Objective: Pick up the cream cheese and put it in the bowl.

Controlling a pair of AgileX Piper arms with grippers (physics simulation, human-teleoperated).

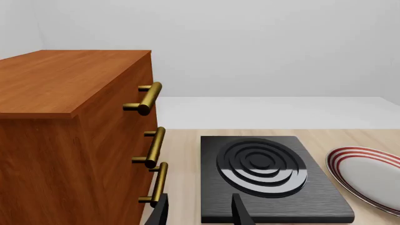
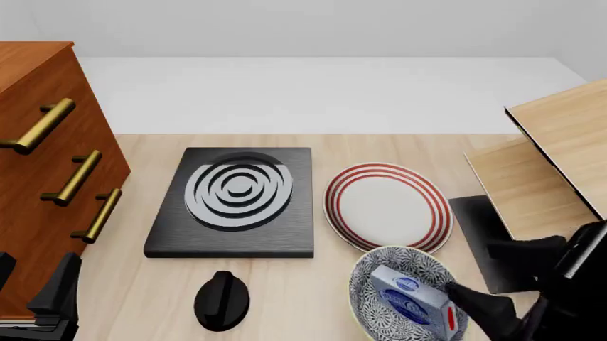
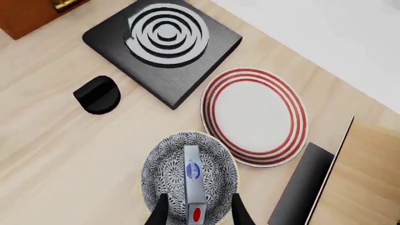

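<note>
The bowl (image 2: pixel 379 280) (image 3: pixel 166 176), dark-grey-and-white patterned, stands near the table's front edge, right of centre. The cream cheese (image 2: pixel 411 299) (image 3: pixel 192 178), a pale blue box with a blue oval logo and a red end, lies tilted inside it. My right gripper (image 3: pixel 198 214) (image 2: pixel 474 304) hovers just above the bowl, open. Its fingers (image 3: pixel 160 213) stand on either side of the box with a gap on both sides. My left gripper (image 1: pixel 200 213) (image 2: pixel 45 297) is open and empty, low at the front left beside the cabinet, far from the bowl.
A wooden cabinet (image 2: pixel 38 142) with brass handles fills the left side. A black burner plate (image 2: pixel 237 206) sits mid-table with a black knob (image 2: pixel 222 300) in front of it. A white plate with red rings (image 2: pixel 387 206) lies behind the bowl. A tilted wooden rack (image 2: pixel 550 163) stands at the right.
</note>
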